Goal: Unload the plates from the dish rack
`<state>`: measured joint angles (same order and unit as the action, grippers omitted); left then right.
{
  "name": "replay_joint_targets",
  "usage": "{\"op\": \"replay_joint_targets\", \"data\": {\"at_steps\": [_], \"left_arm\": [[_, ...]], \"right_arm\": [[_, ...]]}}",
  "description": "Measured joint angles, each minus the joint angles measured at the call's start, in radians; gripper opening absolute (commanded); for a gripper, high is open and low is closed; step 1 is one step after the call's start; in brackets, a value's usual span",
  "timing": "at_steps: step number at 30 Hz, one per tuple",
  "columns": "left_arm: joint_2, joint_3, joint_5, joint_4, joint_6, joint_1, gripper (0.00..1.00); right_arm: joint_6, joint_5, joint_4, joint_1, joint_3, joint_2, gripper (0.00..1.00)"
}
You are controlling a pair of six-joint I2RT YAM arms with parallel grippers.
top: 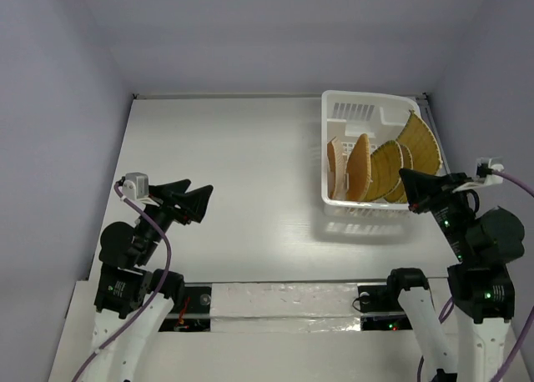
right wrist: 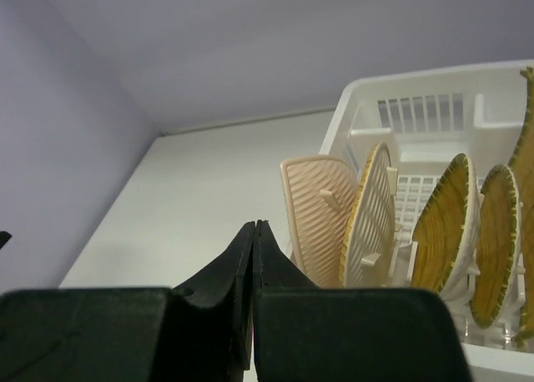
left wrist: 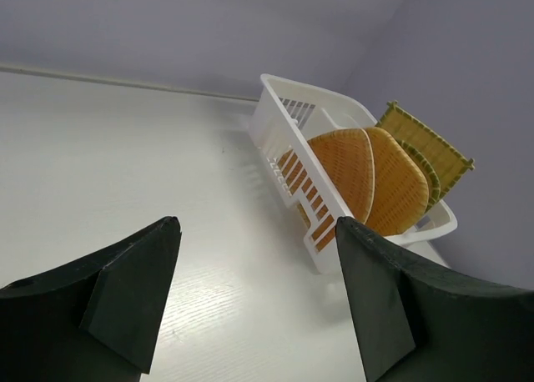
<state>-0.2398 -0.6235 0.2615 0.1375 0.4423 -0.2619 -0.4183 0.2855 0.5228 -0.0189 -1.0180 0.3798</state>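
The white dish rack (top: 356, 111) stands at the table's far right and holds several wicker plates on edge: tan-orange ones (top: 360, 167) on the left, yellower ones (top: 417, 140) on the right. My right gripper (top: 406, 176) is shut and empty, just at the rack's near right corner. In the right wrist view its shut tips (right wrist: 254, 223) point left of the plates (right wrist: 371, 215) in the rack (right wrist: 434, 73). My left gripper (top: 198, 197) is open and empty, far left of the rack. The left wrist view (left wrist: 257, 223) shows the rack (left wrist: 284, 140) and plates (left wrist: 342, 165) ahead.
The white table (top: 242, 165) is bounded by lilac walls at the back and both sides. The rack stands close to the right wall. The arms' bases stand at the near edge.
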Motion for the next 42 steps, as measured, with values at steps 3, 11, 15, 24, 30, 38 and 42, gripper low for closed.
{"op": "replay_joint_targets", "data": {"at_steps": [3, 11, 15, 24, 30, 38, 42], "left_arm": [[0.003, 0.000, 0.000, 0.000, 0.000, 0.000, 0.66], [0.010, 0.002, 0.000, -0.001, 0.001, 0.000, 0.23], [-0.008, 0.002, -0.026, 0.005, 0.005, 0.000, 0.00], [-0.043, 0.002, -0.100, 0.048, 0.010, 0.000, 0.10], [-0.037, 0.002, -0.112, 0.050, 0.014, 0.000, 0.46], [-0.024, 0.002, -0.119, 0.055, 0.019, 0.000, 0.53], [-0.014, 0.002, -0.120, 0.055, 0.019, 0.000, 0.53]], "right_arm": [[0.008, 0.023, 0.004, 0.000, 0.000, 0.071, 0.00], [0.007, -0.014, 0.009, -0.122, -0.006, 0.234, 0.00], [0.007, -0.189, 0.013, -0.377, -0.070, 0.335, 0.02], [0.038, -0.623, 0.054, -0.619, -0.188, 0.620, 0.63], [0.054, -0.787, 0.119, -0.660, -0.245, 0.787, 0.62], [0.072, -0.962, 0.171, -0.689, -0.312, 0.988, 0.56], [0.076, -1.053, 0.199, -0.689, -0.338, 1.091, 0.43]]}}
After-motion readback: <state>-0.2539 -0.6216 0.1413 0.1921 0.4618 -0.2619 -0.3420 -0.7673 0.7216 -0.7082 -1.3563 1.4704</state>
